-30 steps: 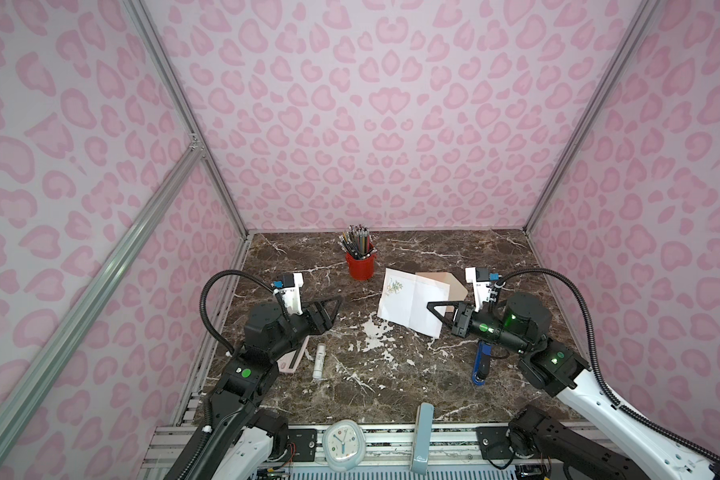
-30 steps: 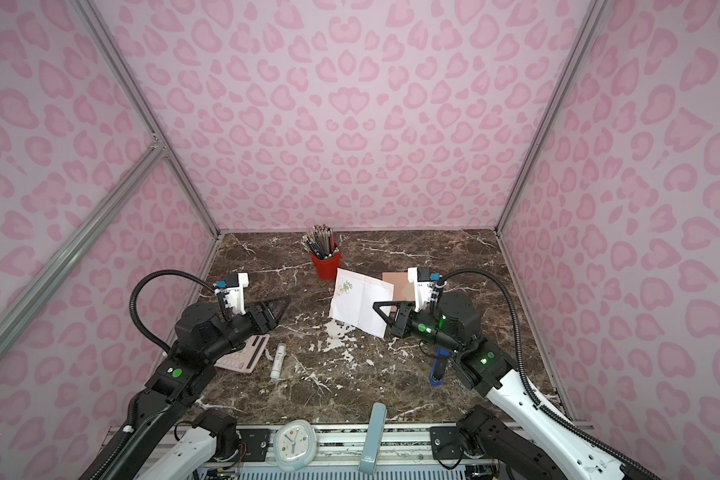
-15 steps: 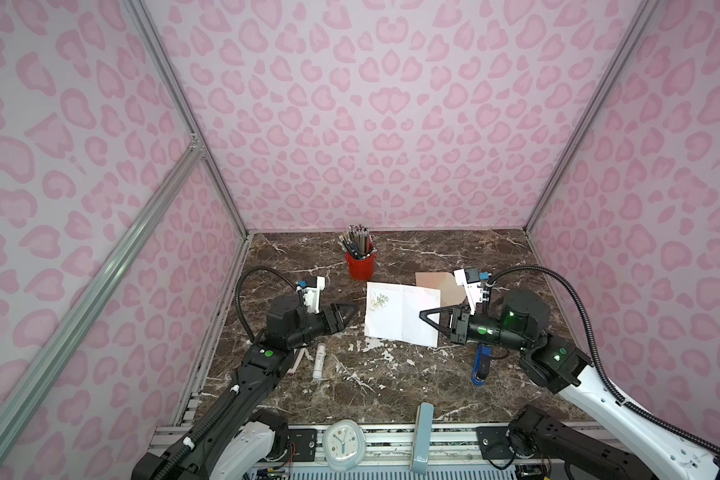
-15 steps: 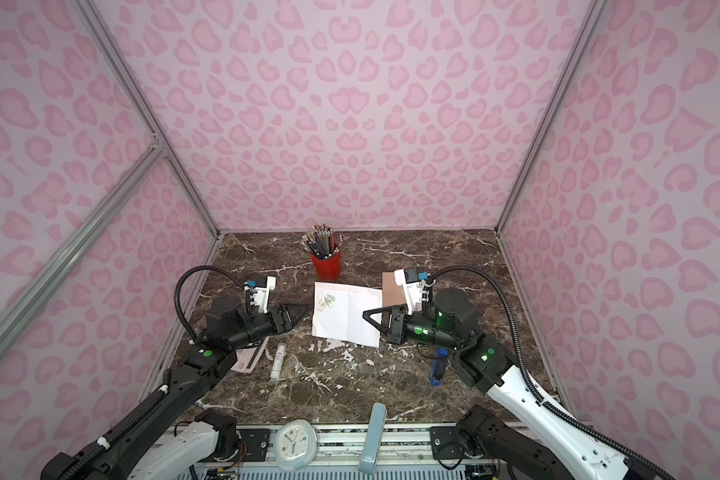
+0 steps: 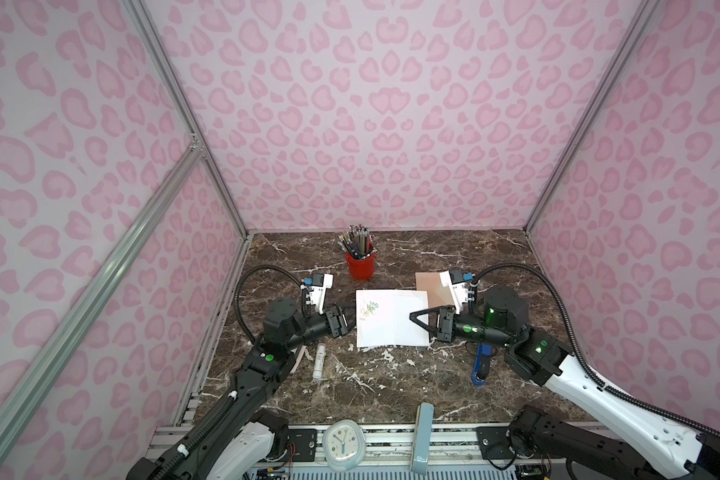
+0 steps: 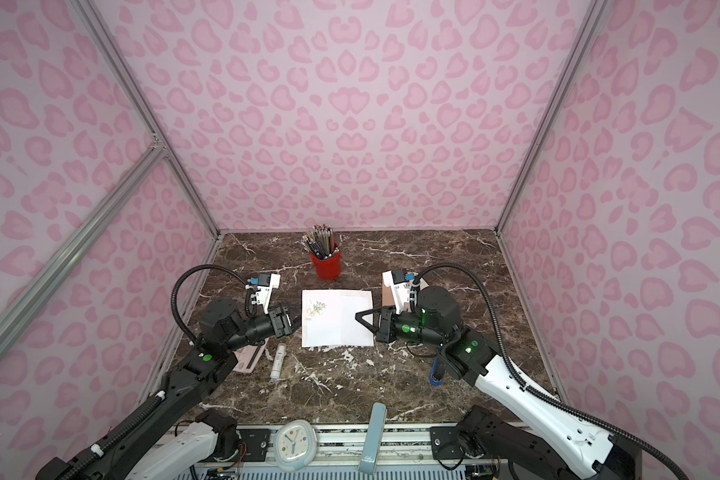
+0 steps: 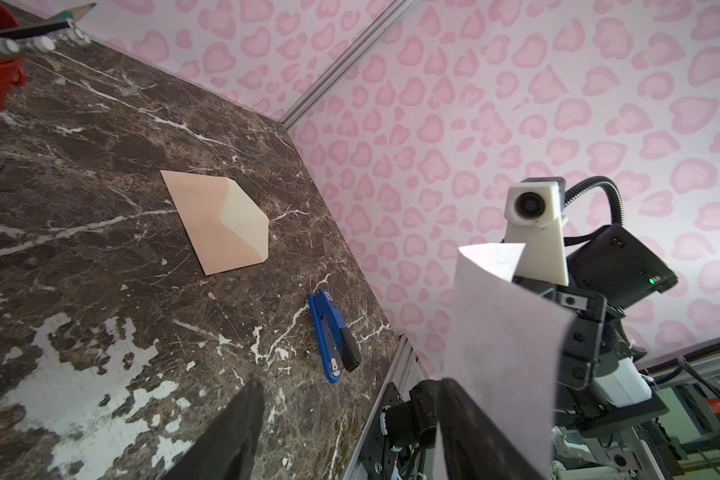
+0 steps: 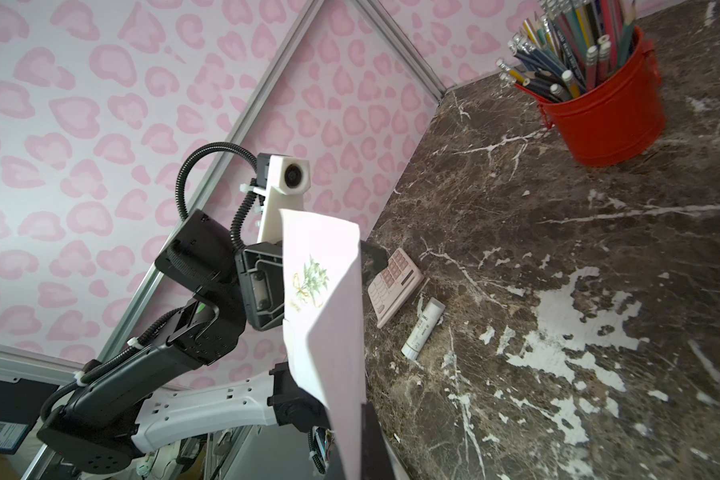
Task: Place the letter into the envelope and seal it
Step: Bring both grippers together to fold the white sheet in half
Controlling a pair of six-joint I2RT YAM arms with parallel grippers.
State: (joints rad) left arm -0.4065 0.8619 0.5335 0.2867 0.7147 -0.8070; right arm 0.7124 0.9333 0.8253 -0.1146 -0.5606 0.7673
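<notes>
- While the right gripper, jaws clamped, holds the letter by its right edge, the sheet hangs clear of the table.
- Left gripper: jaws wide apart at the letter's left edge.
- Envelope: flat on the table beyond the right gripper, flap open.
</notes>
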